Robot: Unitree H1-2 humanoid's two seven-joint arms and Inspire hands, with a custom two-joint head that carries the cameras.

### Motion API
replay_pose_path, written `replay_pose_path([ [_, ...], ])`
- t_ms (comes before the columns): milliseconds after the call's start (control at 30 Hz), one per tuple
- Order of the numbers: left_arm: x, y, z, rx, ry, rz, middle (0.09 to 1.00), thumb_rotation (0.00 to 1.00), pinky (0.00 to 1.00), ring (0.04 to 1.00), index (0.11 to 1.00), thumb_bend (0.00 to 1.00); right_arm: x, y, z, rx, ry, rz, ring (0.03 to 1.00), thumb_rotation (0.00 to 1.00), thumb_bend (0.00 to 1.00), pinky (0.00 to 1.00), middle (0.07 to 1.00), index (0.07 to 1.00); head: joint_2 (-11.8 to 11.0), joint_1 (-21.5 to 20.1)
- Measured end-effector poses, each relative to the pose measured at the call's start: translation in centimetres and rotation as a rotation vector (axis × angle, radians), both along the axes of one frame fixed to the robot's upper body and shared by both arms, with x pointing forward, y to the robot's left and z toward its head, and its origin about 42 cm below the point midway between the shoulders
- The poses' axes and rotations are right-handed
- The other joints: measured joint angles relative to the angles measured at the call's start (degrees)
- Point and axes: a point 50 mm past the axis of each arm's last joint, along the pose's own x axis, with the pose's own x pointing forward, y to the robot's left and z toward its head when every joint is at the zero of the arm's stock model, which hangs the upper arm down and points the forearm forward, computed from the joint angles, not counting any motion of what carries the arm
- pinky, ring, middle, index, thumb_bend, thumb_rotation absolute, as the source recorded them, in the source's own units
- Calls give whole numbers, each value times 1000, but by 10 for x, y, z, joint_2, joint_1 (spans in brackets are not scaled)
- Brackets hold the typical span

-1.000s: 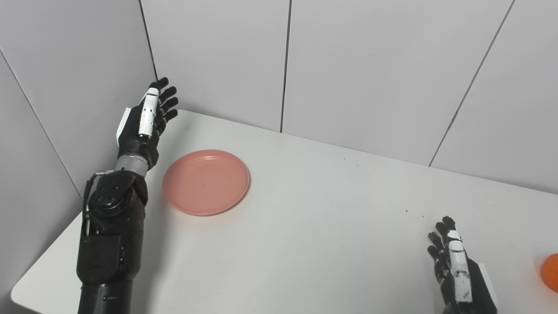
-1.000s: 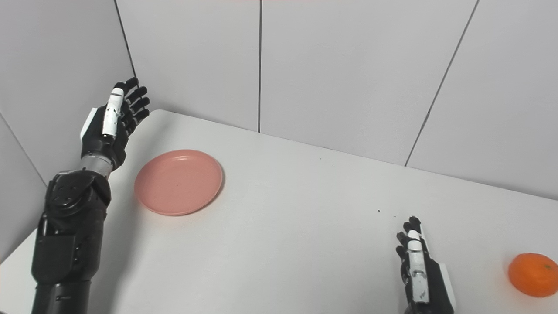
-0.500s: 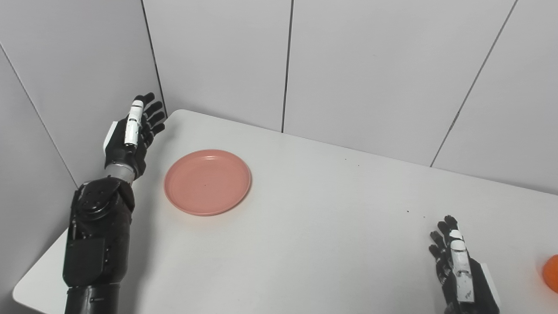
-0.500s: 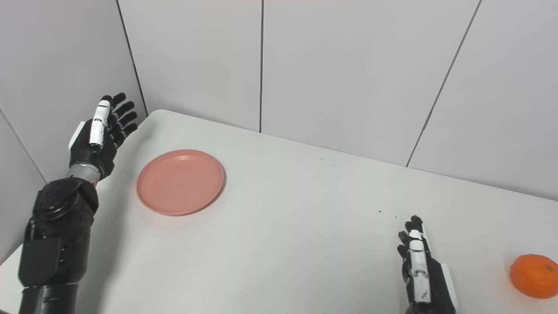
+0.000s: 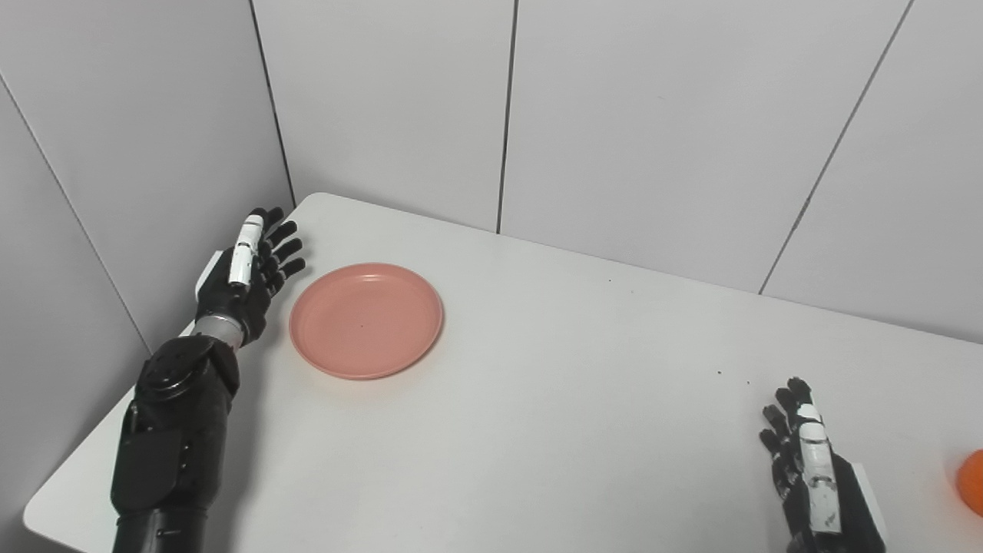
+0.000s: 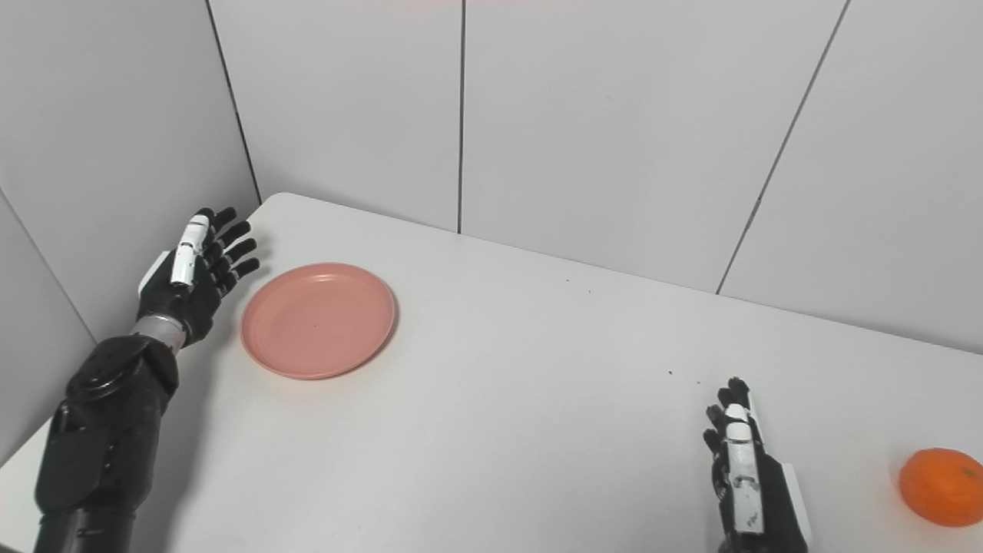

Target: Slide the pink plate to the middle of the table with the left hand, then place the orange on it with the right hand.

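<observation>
Pink plate (image 5: pixel 365 319) on the desk (image 5: pixel 537 399), near the left corner. Looks light, hard, slippery; best pushed at the left rim. Left robot hand (image 5: pixel 249 278) just beside it, wide and empty. Right robot hand (image 6: pixel 749 472) wide too, near the orange (image 6: pixel 941 487).

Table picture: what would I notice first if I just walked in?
Probably the pink plate, lying empty near the table's left end. Next, the orange at the far right edge. The black left hand waits open beside the plate, and the right hand is open near the orange.
</observation>
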Motion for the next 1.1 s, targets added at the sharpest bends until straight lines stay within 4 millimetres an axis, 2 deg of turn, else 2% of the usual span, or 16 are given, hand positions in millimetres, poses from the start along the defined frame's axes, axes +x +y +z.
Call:
replay_pose_path([
  [367,-1,3,-8,-19,18,10,926,1000,907,914,913,259,0,0,0,2,0,-1,980,1000,184,1000,997,1000,-1,2],
  [600,-3,5,-8,-17,-42,43,941,1000,954,947,926,276,0,-1,0,3,0,-2,980,1000,192,1000,998,1000,-3,3],
  [1100,-1,13,-37,-52,-52,51,949,1000,980,955,943,293,0,-2,-1,4,2,-4,977,1000,184,1000,996,1000,-3,3],
])
